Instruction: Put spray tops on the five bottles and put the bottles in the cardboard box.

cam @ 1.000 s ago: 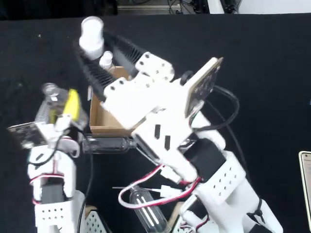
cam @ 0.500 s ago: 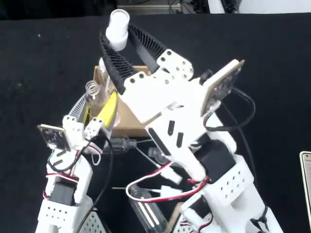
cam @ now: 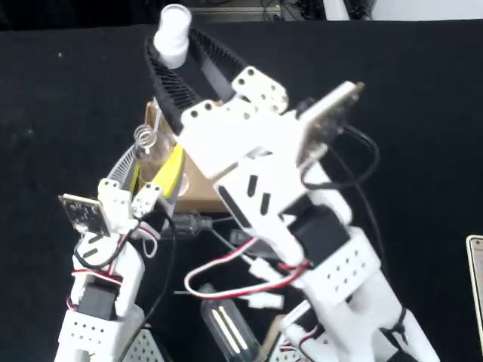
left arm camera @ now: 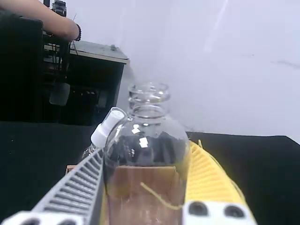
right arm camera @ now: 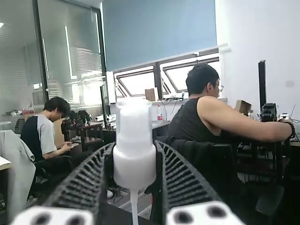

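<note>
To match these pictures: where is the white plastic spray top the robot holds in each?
High view: white plastic spray top at top, left of centre, between black ribbed jaws.
Right wrist view: spray top central, same jaws flanking it.
Left wrist view: a white top behind the clear glass bottle; possibly another one.
Shared landmark: those black ribbed jaws.

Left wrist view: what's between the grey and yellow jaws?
A clear bottle with no spray top, gripped by both jaws; the left wrist view shows it.

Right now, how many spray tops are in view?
2. One spray top in the right hand; another top on a bottle at the cardboard box. Others may be hidden.
</note>
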